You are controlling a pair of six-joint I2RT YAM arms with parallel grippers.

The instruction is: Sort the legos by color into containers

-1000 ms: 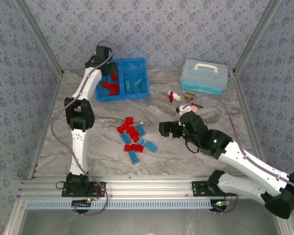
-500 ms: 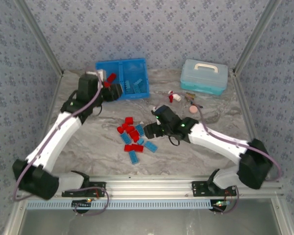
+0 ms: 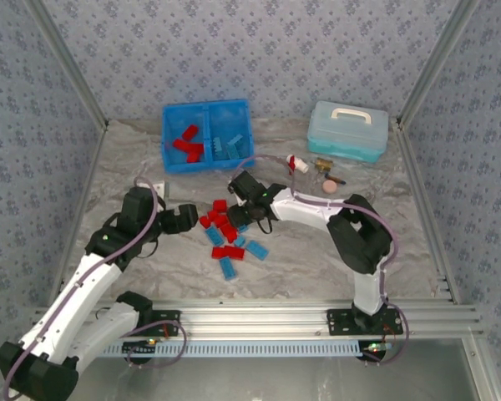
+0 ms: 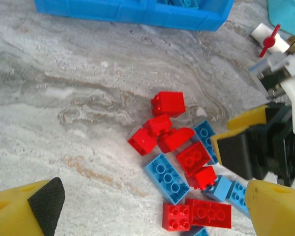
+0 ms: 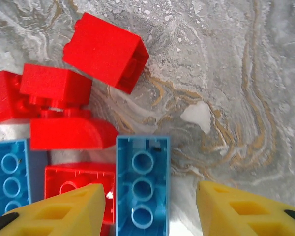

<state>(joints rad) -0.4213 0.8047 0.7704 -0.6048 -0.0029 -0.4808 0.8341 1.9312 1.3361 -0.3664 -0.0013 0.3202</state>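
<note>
Right gripper (image 5: 150,206) hangs spread open over the loose pile of legos (image 3: 227,236) mid-desk (image 3: 317,251), its fingers either side of an upturned light blue brick (image 5: 142,187). Left gripper (image 3: 189,219) hovers just left of the pile, also released and empty. Red bricks (image 3: 186,144) lie in the blue bin's (image 3: 207,164) left compartment, light blue ones (image 3: 228,147) in the right.
</note>
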